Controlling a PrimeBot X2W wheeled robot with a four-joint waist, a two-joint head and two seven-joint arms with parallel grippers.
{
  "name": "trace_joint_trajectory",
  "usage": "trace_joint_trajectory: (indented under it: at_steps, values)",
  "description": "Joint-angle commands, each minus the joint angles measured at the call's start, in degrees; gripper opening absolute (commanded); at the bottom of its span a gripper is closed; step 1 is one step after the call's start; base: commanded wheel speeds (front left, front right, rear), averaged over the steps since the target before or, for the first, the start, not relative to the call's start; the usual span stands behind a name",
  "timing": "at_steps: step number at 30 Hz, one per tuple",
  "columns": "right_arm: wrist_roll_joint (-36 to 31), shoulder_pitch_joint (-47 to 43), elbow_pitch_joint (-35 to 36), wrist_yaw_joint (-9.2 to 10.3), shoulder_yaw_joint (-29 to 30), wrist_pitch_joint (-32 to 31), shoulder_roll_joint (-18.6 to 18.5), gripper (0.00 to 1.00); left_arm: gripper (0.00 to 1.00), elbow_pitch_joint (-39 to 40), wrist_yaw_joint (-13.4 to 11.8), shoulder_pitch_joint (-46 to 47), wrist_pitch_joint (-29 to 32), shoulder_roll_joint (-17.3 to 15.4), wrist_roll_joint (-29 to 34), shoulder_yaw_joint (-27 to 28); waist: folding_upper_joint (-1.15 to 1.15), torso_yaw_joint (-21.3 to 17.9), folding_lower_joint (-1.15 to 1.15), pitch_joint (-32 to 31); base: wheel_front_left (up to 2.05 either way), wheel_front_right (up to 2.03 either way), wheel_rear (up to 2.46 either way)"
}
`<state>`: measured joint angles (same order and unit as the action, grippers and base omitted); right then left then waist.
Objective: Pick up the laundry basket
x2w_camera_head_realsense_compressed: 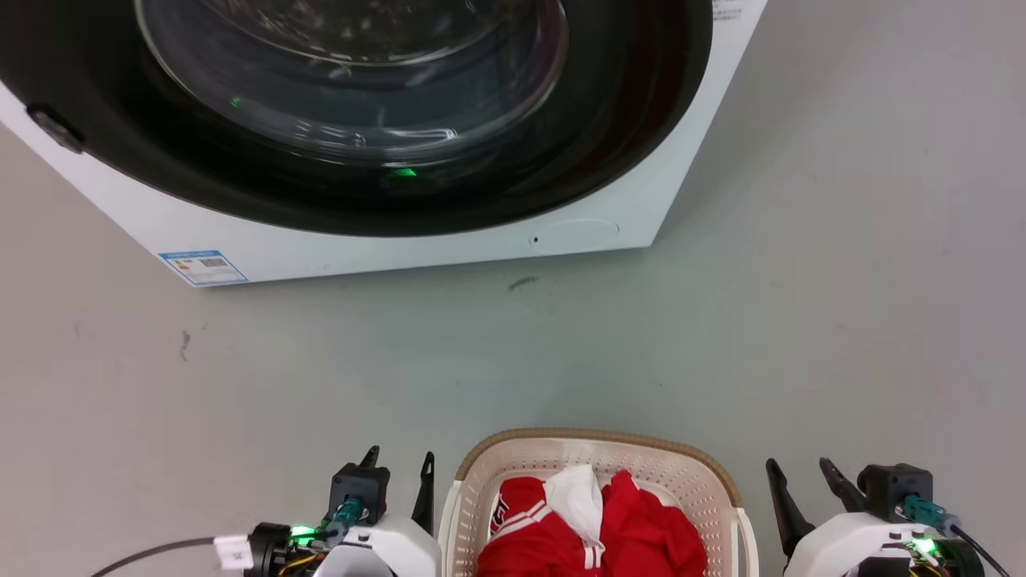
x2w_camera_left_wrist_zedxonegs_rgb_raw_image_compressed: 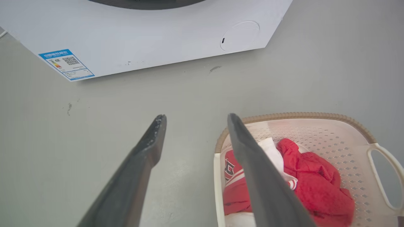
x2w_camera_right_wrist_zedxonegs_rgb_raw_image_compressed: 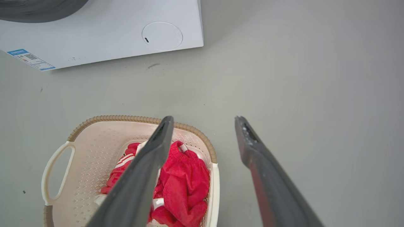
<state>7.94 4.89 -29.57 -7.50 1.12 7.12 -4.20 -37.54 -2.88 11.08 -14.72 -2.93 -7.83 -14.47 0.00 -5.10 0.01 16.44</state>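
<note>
So the laundry basket (x2w_camera_head_realsense_compressed: 691, 481) is sitting on the grey floor (x2w_camera_head_realsense_compressed: 834, 320) right in front of the robot, between its two arms and a fair way back from the washing machine (x2w_camera_head_realsense_compressed: 417, 250). It's an oval plastic thing, cream with a pinkish tint, walls full of little diamond-shaped holes, and a brown rim (x2w_camera_head_realsense_compressed: 601, 437) moulded to look like braided rope. Each side has a white loop handle (x2w_camera_left_wrist_zedxonegs_rgb_raw_image_compressed: 383, 176) with an open slot in it. Inside there's a crumpled red garment (x2w_camera_head_realsense_compressed: 649, 533) with white stripes, plus a white piece of cloth (x2w_camera_head_realsense_compressed: 577, 493) poking up in the middle, and the pile sits below the rim. The left gripper (x2w_camera_head_realsense_compressed: 401, 473) is just beside the basket's left side with its two dark fingers spread apart and nothing between them. The right gripper (x2w_camera_head_realsense_compressed: 798, 474) is near the other side, a bit more floor showing between it and the basket, fingers also wide and empty. From the wrist cams the inner finger of each gripper crosses over the basket's edge, but I can't tell if either one is actually touching it. The washer is white with a big dark round door (x2w_camera_head_realsense_compressed: 353, 72) and a small blue label (x2w_camera_head_realsense_compressed: 202, 267) at its lower corner.
</note>
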Motion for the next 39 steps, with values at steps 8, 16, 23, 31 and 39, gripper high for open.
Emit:
trace_joint_trajectory:
  at_steps: [8,16,23,31,39]
  values:
    - [6.21,6.12,-11.36,0.02,-3.75,0.18,-0.78,1.0,1.0,-10.88,1.82,6.54,2.44,0.02,-0.99,-1.84,0.0,-2.29,-0.01,4.78,0.0,0.0,0.0]
    - [13.24,11.04,-20.49,0.03,-8.89,-0.42,-1.19,1.0,1.0,-18.39,3.13,11.53,4.13,0.03,-1.89,-3.31,0.0,-3.39,-0.01,7.76,0.0,0.0,0.0]
    - [20.29,14.59,-26.12,0.02,-14.23,-2.76,-1.29,1.0,1.0,-23.51,3.54,15.66,6.08,0.04,-3.52,-5.12,0.0,-3.64,-0.01,10.81,0.0,0.0,0.0]
    - [27.29,17.37,-30.31,0.02,-20.21,-5.37,-1.27,1.0,1.0,-27.53,2.88,19.02,8.48,0.04,-6.39,-7.38,0.0,-4.15,-0.01,14.08,0.0,0.0,0.0]
    - [31.37,20.56,-34.18,0.02,-25.01,-6.34,-1.94,1.0,1.0,-30.03,1.98,22.0,9.64,0.03,-8.49,-8.96,0.0,-4.87,-0.01,17.3,0.0,0.0,0.0]
